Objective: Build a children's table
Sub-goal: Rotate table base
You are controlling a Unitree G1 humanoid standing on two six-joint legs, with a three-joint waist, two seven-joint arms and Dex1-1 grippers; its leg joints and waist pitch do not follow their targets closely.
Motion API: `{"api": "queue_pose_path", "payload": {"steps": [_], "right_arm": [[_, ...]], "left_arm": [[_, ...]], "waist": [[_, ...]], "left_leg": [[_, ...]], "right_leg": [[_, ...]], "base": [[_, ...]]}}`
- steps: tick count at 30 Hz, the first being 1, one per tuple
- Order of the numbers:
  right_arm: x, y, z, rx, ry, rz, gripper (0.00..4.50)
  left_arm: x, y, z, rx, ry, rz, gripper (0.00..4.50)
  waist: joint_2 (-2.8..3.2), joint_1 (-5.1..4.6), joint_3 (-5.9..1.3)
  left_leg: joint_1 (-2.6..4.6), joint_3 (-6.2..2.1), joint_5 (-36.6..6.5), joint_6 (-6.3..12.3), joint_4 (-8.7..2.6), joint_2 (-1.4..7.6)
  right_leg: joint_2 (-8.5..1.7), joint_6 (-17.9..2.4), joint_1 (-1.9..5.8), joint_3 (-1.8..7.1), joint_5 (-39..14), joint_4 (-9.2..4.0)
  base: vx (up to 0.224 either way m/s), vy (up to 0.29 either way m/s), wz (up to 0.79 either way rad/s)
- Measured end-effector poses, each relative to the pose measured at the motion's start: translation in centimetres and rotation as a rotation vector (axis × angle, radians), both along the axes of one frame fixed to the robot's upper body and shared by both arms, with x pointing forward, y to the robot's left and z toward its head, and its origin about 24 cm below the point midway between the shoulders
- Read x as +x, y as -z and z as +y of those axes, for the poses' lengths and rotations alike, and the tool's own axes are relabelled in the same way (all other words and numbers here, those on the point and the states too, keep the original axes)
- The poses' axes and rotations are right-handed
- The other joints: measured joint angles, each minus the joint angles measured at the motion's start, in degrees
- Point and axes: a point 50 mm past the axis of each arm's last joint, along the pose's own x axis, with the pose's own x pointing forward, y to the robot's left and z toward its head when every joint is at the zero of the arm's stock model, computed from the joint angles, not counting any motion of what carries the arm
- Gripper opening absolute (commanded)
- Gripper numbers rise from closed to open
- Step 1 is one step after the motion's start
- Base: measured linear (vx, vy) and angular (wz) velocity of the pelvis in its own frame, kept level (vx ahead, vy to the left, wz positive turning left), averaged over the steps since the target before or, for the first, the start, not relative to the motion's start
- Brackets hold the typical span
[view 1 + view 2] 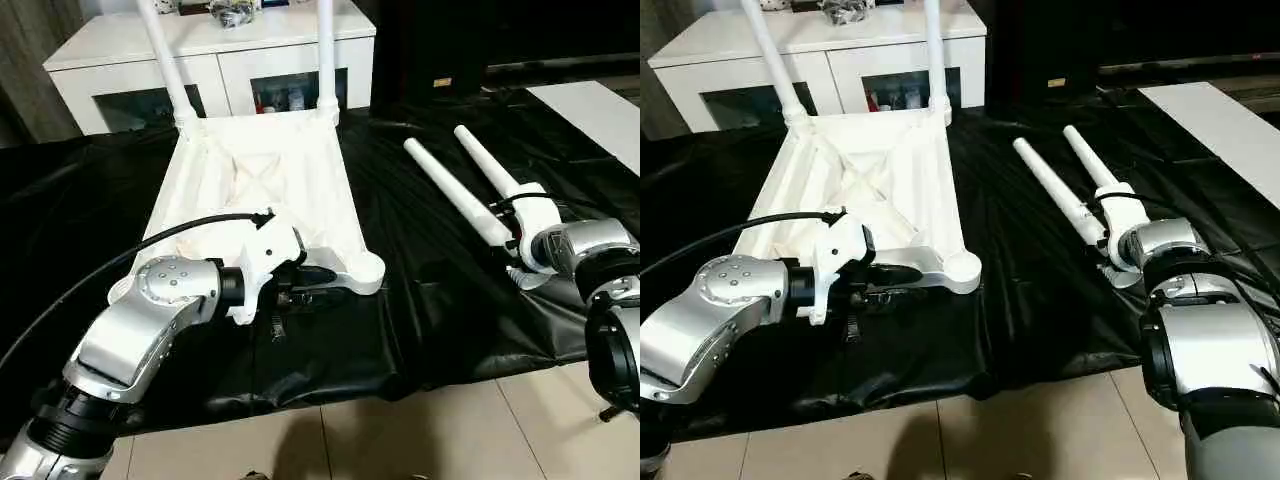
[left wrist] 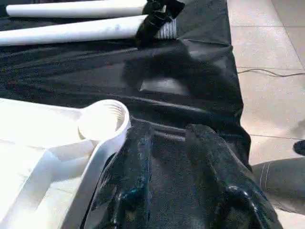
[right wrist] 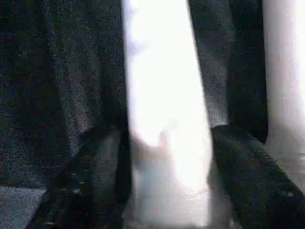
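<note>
**Children's table half built, underside up on black sheet**

The white plastic rectangular tabletop (image 1: 262, 185) lies upside down on the black plastic sheet (image 1: 420, 300), two white tapered tube legs (image 1: 163, 55) standing in its far sockets. The left gripper (image 2: 167, 157) has its two black fingers (image 2: 126, 176) narrowly parted, one close to the tabletop's open round corner socket (image 2: 102, 119), nothing between them. The right gripper (image 3: 167, 157) straddles the thick end of one loose white tube leg (image 1: 455, 195); a second loose leg (image 1: 490, 160) lies just beside it. Whether its fingers (image 3: 248, 167) clamp that leg I cannot tell.
</note>
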Motion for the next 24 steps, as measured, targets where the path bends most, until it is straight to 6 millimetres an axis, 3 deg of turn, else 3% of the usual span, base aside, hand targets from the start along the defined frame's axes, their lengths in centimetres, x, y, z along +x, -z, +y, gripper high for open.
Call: {"api": "queue_pose_path", "payload": {"steps": [3,6,10,14,19,24], "right_arm": [[0.0,0.0,0.0,0.019,0.007,-0.003,2.74],[0.0,0.0,-0.1,0.045,0.032,-0.013,2.54],[0.0,0.1,0.0,0.107,0.077,-0.048,2.31],[0.1,0.7,0.4,0.221,0.111,-0.119,2.09],[0.7,1.1,2.2,0.378,0.072,-0.238,1.92],[1.4,0.4,4.6,0.564,-0.011,-0.343,1.89]], "left_arm": [[0.0,0.0,0.0,-0.006,-0.001,0.004,1.41],[0.2,-0.1,0.1,-0.019,-0.031,-0.002,1.77],[2.1,-1.3,0.3,-0.065,-0.163,-0.06,2.01],[3.9,-2.5,0.7,-0.155,-0.334,-0.103,2.17],[4.4,-2.4,0.4,-0.204,-0.408,-0.088,2.52],[5.3,-3.1,0.2,-0.268,-0.473,-0.06,2.88]], "waist": [[-0.01,-0.01,0.0],[-0.01,0.0,0.0],[-0.15,-0.06,0.0],[-0.73,-0.24,-0.04],[-0.97,-0.35,0.02],[-0.96,0.45,0.02]], "left_leg": [[0.0,-0.01,0.0,0.0,0.03,0.0],[0.0,-0.02,0.0,0.0,0.04,0.0],[0.04,-0.04,0.0,0.0,0.12,0.0],[0.01,-0.05,0.0,0.0,0.12,0.0],[-0.01,-0.04,0.0,0.0,0.12,0.01],[-0.51,0.0,0.15,0.23,0.14,0.01]], "right_leg": [[0.0,0.0,0.04,0.0,0.0,0.01],[0.0,-0.01,0.08,0.0,0.0,0.01],[-0.01,-0.05,0.1,-0.01,0.03,0.04],[-0.01,-0.03,0.14,-0.03,0.02,0.06],[-0.02,-0.07,-0.06,-0.05,0.05,0.06],[-0.02,-0.15,-0.67,-0.04,0.1,0.1]], "base": [[0.0,0.0,0.0],[0.0,0.0,0.0],[0.0,0.0,0.0],[0.0,0.0,0.0],[0.0,0.0,0.0],[0.0,0.0,0.0]]}}
